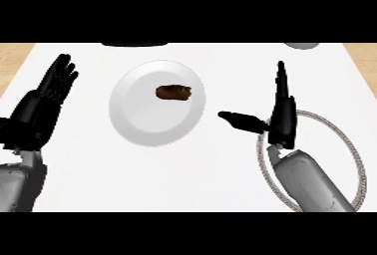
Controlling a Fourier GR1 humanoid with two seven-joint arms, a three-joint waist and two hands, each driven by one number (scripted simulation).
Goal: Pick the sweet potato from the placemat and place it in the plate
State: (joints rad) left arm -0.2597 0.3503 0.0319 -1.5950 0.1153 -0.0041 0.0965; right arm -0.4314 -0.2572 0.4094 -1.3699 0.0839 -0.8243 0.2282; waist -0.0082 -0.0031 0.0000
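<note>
Just left of the right hand (278, 112), on the white plate (140, 124), the sweet potato (174, 92) is seen lying in the upper middle of the dish, apart from every finger. The placing step is judged done: nothing is held, and the placemat (355, 154), a pale round mat with a braided rim, lies under and to the right of that hand with no load on it. What is left, as far as can be judged, is only clearing the arm off.

Right hand: fingers are held straight, pointing away from the robot, edge-on to the camera; the thumb is stuck out sideways toward the plate, stopping short of its rim. Fully open, nothing gripped. The grey forearm is seen crossing the mat's left half from the lower edge.

Left hand (46, 99): shown far across the plate from the right hand, near the desk (221, 179) edge, fingers up and relaxed, resting, nothing in it.

Beyond the right hand's fingertips, a dark object (132, 44) and a grey one (302, 45) are cut off by the view's top; identity cannot be told.
</note>
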